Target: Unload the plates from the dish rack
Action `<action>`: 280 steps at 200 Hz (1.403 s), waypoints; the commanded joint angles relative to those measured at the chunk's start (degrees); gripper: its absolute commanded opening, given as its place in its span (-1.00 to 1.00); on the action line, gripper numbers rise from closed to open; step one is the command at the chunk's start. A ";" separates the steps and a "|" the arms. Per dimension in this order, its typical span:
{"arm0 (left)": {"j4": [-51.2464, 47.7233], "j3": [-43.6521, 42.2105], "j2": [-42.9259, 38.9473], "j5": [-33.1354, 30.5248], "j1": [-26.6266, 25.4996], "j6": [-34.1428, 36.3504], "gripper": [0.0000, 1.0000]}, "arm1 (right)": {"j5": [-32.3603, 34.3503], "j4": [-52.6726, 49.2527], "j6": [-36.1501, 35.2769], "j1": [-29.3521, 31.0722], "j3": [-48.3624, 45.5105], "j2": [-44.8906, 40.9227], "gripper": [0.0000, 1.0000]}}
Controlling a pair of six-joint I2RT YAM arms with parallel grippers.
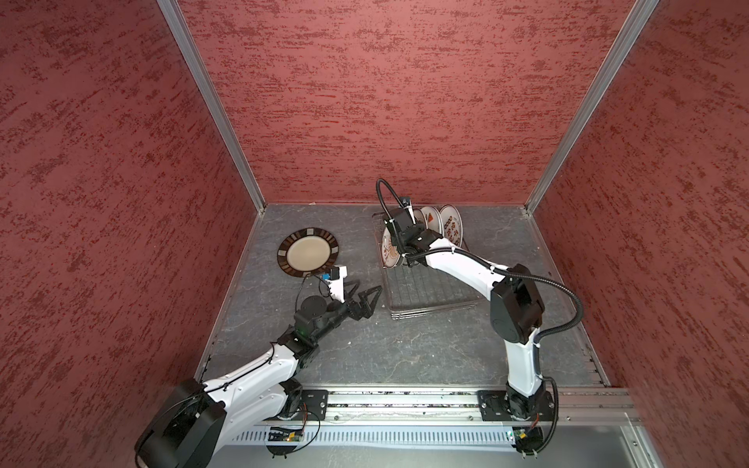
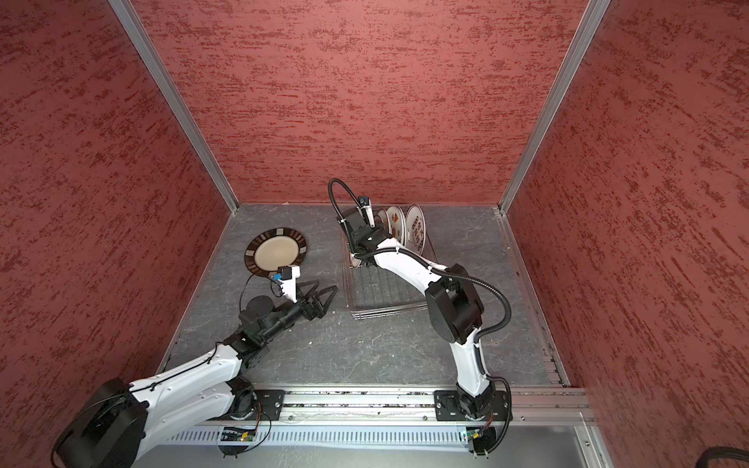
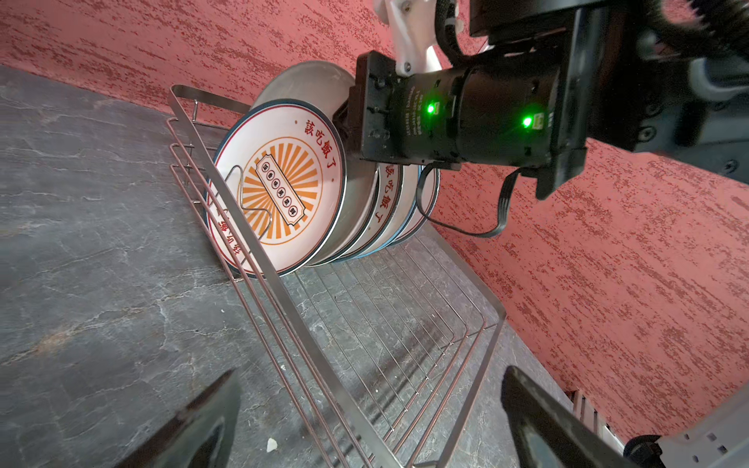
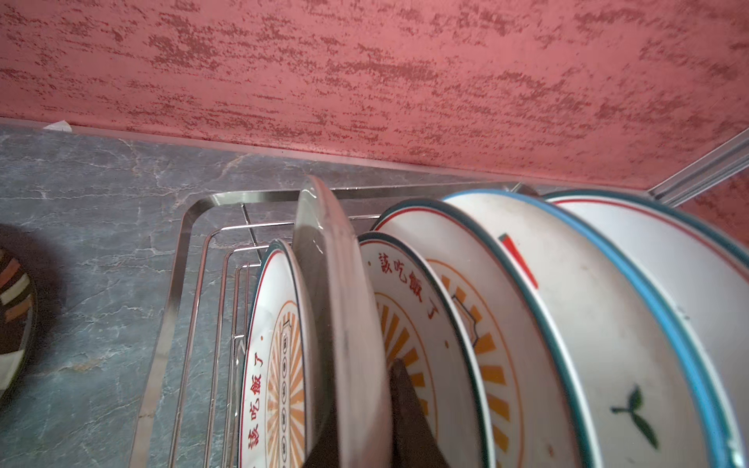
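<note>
Plates (image 3: 283, 190) awaiting unloading are pictured beyond the left gripper (image 1: 364, 302), whose fingers are spread wide and empty above the table (image 1: 364, 356), just short of the dish rack's (image 1: 429, 310) bare near end. A dark-rimmed plate (image 1: 309, 253) is laid flat left of the rack. Farther back, the row is stood on edge, rims up, printed faces turned toward that gripper. The right gripper (image 4: 360, 405), by far the nearer, is closed from above on a plain plate's (image 4: 324, 263) rim; a straight upward lift is judged next.

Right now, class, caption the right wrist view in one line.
Right gripper grips a plain plate standing between printed plates in the dish rack.
</note>
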 commanded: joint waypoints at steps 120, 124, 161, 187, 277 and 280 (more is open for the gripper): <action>-1.35 -0.21 -2.42 -1.08 0.29 -0.02 0.99 | 14.57 12.28 -10.27 3.87 -10.47 -20.91 -0.99; -1.40 -0.16 -2.49 -1.01 0.30 0.00 0.99 | 13.98 12.82 -10.19 3.87 -11.43 -21.85 -0.99; -1.99 -0.30 -3.19 -1.36 0.48 0.50 0.99 | 9.12 17.91 -10.08 3.92 -20.74 -30.04 -1.00; -2.91 -0.81 -4.95 -1.90 0.65 0.47 0.99 | 7.30 20.01 -9.63 3.90 -25.92 -36.01 -1.00; -9.18 -1.13 -12.85 -1.60 0.89 0.29 0.99 | -16.98 20.48 -2.30 0.75 -39.20 -54.30 -1.00; -9.18 -1.17 -12.94 -0.87 1.09 0.20 0.99 | -17.93 20.63 -1.87 0.45 -39.53 -54.65 -1.00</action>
